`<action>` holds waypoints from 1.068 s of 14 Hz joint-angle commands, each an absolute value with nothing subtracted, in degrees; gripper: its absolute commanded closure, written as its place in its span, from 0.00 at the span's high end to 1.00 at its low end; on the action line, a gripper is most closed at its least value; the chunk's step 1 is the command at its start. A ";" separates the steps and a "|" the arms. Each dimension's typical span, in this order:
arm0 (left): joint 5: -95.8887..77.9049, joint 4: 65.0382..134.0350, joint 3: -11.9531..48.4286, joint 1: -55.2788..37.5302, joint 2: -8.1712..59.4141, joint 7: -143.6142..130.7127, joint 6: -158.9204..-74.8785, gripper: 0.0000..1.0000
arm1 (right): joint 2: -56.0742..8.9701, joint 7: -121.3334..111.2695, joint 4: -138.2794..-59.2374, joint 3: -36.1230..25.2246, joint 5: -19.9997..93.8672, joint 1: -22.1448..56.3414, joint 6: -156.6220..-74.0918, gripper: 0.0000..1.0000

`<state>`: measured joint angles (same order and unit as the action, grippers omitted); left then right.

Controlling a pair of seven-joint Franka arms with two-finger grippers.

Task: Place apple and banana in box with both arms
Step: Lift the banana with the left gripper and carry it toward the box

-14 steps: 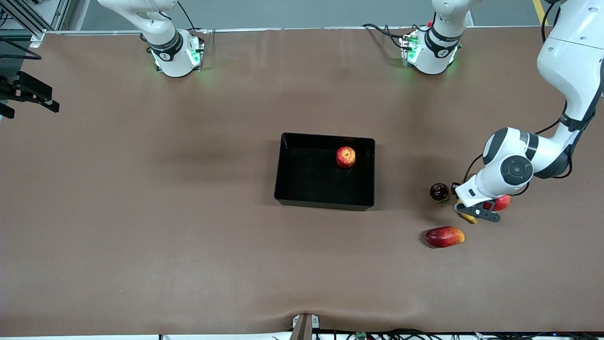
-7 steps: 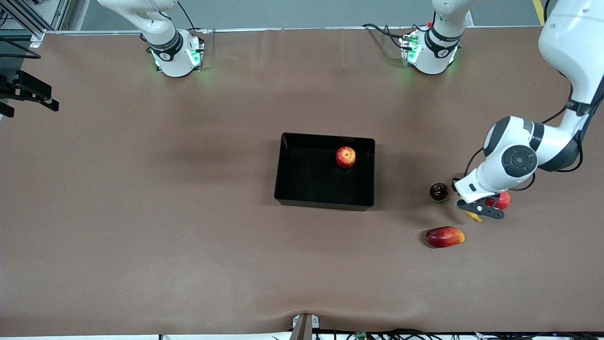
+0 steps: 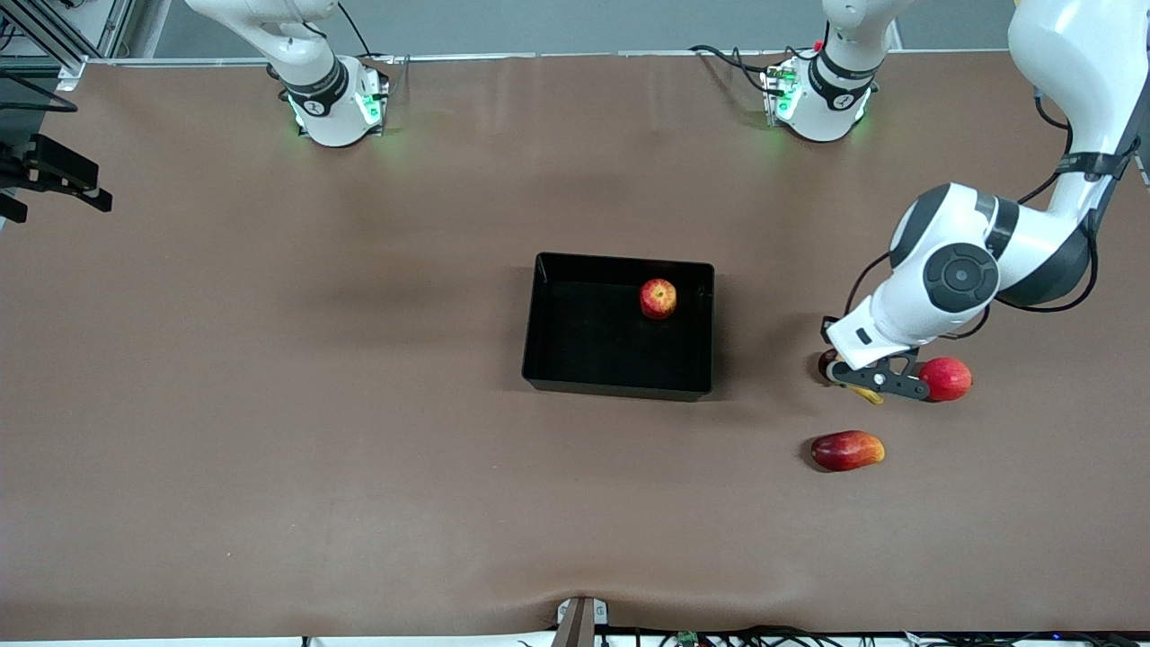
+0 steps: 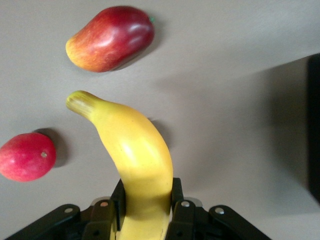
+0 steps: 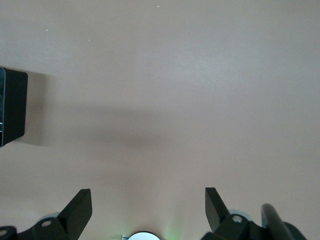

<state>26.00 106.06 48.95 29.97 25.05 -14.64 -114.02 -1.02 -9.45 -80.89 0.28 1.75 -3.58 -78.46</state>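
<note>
The black box point(image 3: 593, 337) sits mid-table with the red, yellow-streaked apple point(image 3: 658, 297) inside it, near the wall toward the left arm's end. My left gripper point(image 3: 868, 384) is shut on the yellow banana point(image 3: 869, 394) and holds it above the table, over the loose fruits. In the left wrist view the banana point(image 4: 132, 150) sticks out from between the fingers point(image 4: 177, 192) of the left gripper point(image 4: 146, 197). My right gripper point(image 5: 148, 200) is open and empty over bare table, at the left edge of the front view; that arm waits.
A red-and-yellow mango-like fruit point(image 3: 847, 450) lies nearer the camera than the left gripper. A plain pinkish-red round fruit point(image 3: 945, 378) lies beside it. A dark round fruit point(image 3: 823, 363) is mostly hidden under the gripper. The box's corner point(image 5: 12, 107) shows in the right wrist view.
My left gripper has risen with the banana and moved toward the box, uncovering the pinkish-red fruit. The apple, box and right arm have not moved.
</note>
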 commanded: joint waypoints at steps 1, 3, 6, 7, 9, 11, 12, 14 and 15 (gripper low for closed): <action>25.14 104.33 51.15 27.70 25.66 -19.93 -112.06 0.00 | -0.09 -8.53 -81.04 0.00 1.14 -3.25 -77.96 1.00; 24.79 100.83 50.98 22.00 27.59 -24.67 -111.97 0.00 | -0.09 -8.53 -81.04 0.00 1.14 -3.25 -77.87 1.00; 24.96 95.99 50.80 16.28 32.15 -34.07 -111.97 0.00 | -0.09 -8.53 -81.12 0.00 1.14 -3.34 -77.87 1.00; 25.22 94.58 50.80 14.78 33.30 -36.28 -112.06 0.00 | -0.09 -8.53 -81.12 0.00 1.23 -3.34 -77.87 1.00; 25.57 91.77 50.45 10.83 35.85 -38.66 -112.06 0.00 | -0.18 -8.53 -81.12 -0.09 1.23 -3.51 -77.78 1.00; 25.49 90.10 48.97 7.14 37.70 -41.20 -112.41 0.00 | -0.18 -8.53 -81.12 -0.09 1.23 -3.60 -77.52 1.00; 25.58 88.87 47.82 4.51 38.31 -43.92 -112.67 0.00 | -0.18 -8.53 -81.12 -0.09 1.32 -3.60 -77.52 1.00; 25.49 85.27 43.70 -1.64 39.72 -47.62 -112.76 0.00 | -0.26 -8.53 -81.12 -0.09 1.32 -3.69 -77.52 1.00; 25.14 83.77 41.25 -4.63 40.34 -47.98 -112.85 0.00 | -0.26 -8.53 -81.12 -0.17 1.32 -3.60 -77.52 1.00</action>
<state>25.36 88.72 45.17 1.10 38.53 -45.99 -113.65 -1.02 -9.34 -80.88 -0.08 1.74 -3.61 -77.96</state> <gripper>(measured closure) 0.621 0.000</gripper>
